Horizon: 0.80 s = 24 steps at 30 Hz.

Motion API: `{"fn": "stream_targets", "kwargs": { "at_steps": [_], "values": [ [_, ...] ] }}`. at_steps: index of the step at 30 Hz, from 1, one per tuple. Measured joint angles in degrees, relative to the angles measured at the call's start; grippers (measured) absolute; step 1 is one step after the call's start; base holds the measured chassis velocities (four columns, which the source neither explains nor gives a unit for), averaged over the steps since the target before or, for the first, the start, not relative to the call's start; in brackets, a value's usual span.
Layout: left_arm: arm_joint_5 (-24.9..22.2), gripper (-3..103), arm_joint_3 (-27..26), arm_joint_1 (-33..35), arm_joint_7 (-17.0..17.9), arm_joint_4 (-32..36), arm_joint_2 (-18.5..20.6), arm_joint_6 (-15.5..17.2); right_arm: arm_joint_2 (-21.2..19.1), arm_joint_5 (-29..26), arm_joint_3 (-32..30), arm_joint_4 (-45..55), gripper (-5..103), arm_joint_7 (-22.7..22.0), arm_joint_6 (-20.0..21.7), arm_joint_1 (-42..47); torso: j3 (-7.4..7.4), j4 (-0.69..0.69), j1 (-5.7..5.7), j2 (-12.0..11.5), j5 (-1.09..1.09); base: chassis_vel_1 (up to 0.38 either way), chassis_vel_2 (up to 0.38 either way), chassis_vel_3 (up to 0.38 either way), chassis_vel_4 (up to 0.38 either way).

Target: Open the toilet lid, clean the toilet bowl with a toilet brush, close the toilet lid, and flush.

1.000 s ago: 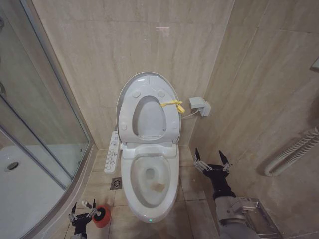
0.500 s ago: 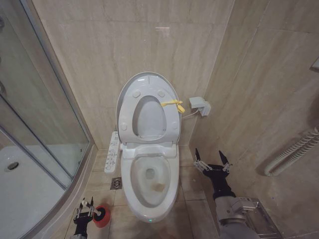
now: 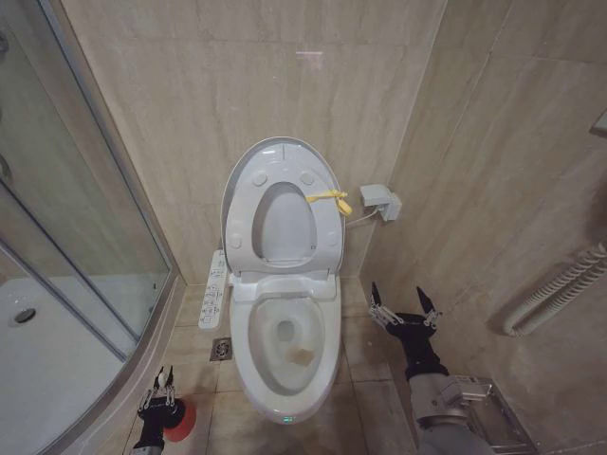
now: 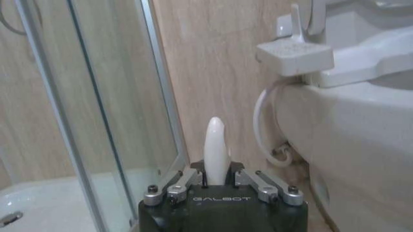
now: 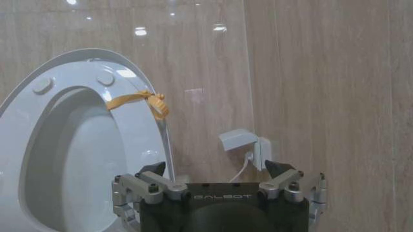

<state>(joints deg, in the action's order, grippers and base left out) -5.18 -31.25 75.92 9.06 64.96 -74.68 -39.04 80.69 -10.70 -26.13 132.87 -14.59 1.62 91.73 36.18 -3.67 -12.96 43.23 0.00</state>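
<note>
Toilet lid [image 3: 282, 159] stands raised against the wall, yellow tie [image 3: 329, 199] at its edge. Toilet bowl [image 3: 285, 374] open below it. Left gripper [image 3: 161, 392] low on the floor beside the shower tray [image 3: 38, 379], fingers clamped on the white handle of the toilet brush [image 4: 215, 150], directly over its red holder [image 3: 178, 422]. Right gripper [image 3: 403, 305] hangs to the right of the bowl, fingers apart, holding nothing.

Toilet lid [image 3: 281, 156] raised against wall, toilet bowl [image 3: 285, 355] open, toilet brush [image 4: 215, 150] upright.
</note>
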Motion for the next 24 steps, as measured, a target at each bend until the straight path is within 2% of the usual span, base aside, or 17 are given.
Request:
{"fn": "stream_targets", "kwargs": {
  "at_steps": [6, 15, 23, 24],
  "values": [
    [0.25, 23, -0.03, 0.83, 1.16, 1.88, -0.19, -1.24, 0.0, 0.0, 0.0, 0.0, 100, -0.01, 0.0, 0.0, 0.0, 0.0, 0.0, 0.0, 0.0, 0.0, 0.0, 0.0, 0.0],
    [0.03, 23, 0.04, 1.79, 2.31, 3.89, -0.47, -5.38, 0.0, 0.0, 0.0, 0.0, 100, -0.01, 0.0, 0.0, 0.0, -0.01, 0.0, 0.0, 0.0, 0.0, 0.0, 0.0, 0.0],
    [1.3, 23, -0.57, 6.8, 3.84, 15.74, -0.12, -5.62, 0.0, 0.0, 0.0, 0.0, 100, 0.0, 0.0, 0.0, 0.0, 0.0, 0.0, 0.0, 0.0, 0.0, 0.0, 0.0, 0.0],
    [1.47, 23, -0.77, 8.31, 4.2, 18.9, 0.13, -5.44, 0.0, 0.0, 0.0, 0.0, 100, 0.0, 0.0, 0.0, 0.0, -0.01, 0.0, 0.0, 0.0, 0.0, 0.0, 0.0, 0.0]
  ]
}}
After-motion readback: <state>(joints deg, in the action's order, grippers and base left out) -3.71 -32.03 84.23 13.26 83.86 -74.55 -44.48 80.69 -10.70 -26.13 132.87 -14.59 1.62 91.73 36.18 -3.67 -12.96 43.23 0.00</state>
